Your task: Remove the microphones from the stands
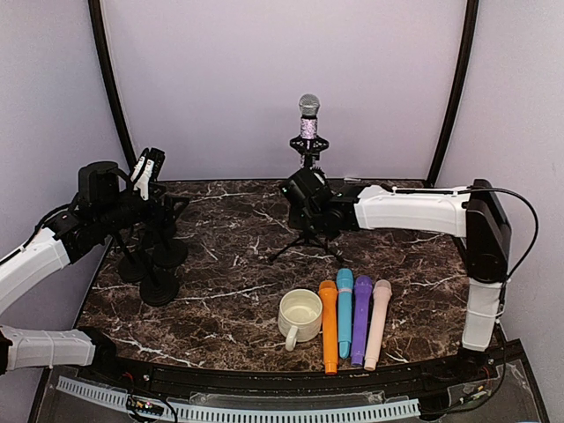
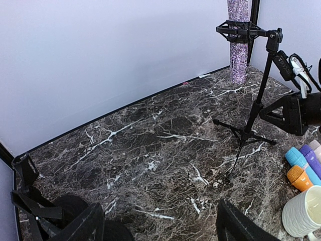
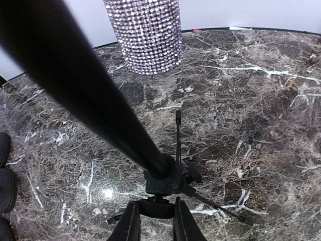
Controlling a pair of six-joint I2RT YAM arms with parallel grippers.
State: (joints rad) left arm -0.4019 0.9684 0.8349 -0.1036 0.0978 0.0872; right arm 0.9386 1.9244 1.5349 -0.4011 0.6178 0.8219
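The dark veined marble tabletop (image 1: 238, 229) sits against pale lavender walls. At the back, the rhinestone-covered microphone with a silver mesh head (image 1: 308, 119) stands upright, clipped in the black tripod stand (image 2: 257, 108). The right gripper (image 3: 155, 206) has its fingers either side of the stand's lower collar, narrowly apart; I cannot tell whether they pinch it. The left gripper (image 2: 158, 206) hovers spread wide, holding nothing, above black round-based stands (image 1: 157, 269). Near the front sit a cream ribbed mug (image 1: 300, 315) and four coloured toy microphones (image 1: 352, 317).
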